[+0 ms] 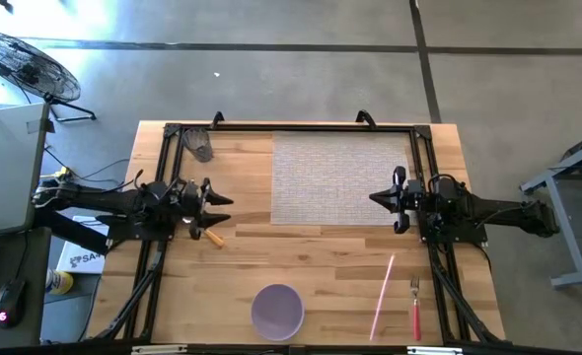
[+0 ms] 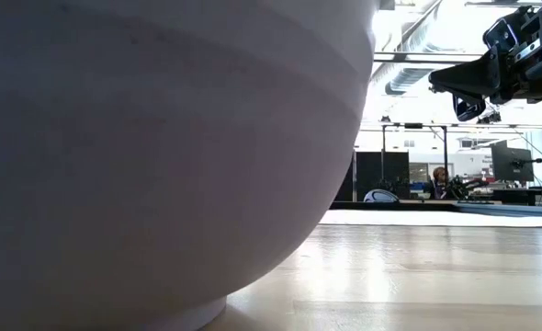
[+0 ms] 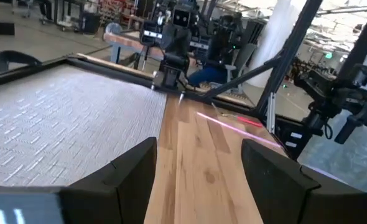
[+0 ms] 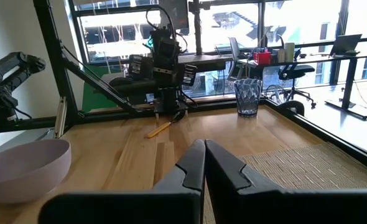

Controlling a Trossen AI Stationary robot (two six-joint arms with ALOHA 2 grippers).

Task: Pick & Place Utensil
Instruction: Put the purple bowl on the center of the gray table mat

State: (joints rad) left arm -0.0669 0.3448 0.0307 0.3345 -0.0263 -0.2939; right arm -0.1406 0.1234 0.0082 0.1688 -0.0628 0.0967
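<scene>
A yellow-handled utensil [image 1: 213, 237] [image 4: 160, 129] lies flat on the wooden table, just below and on the near side of my left gripper [image 1: 222, 207] [image 3: 199, 180]. That gripper is open and points level toward the table's right, with nothing between its fingers. My right gripper [image 1: 382, 198] [image 4: 205, 163] [image 2: 459, 97] is shut on nothing and hovers at the right edge of the woven placemat [image 1: 340, 177], pointing left. A red-handled fork [image 1: 415, 308] and a pink stick [image 1: 383, 294] [image 3: 230, 124] lie on the table at the near right.
A lavender bowl [image 1: 276, 311] [image 4: 22, 168] stands at the near edge in the middle and fills most of the low view [image 2: 161, 147]. A clear cup [image 1: 202, 146] [image 4: 248, 96] stands at the far left corner. A black frame [image 1: 291, 126] borders the table.
</scene>
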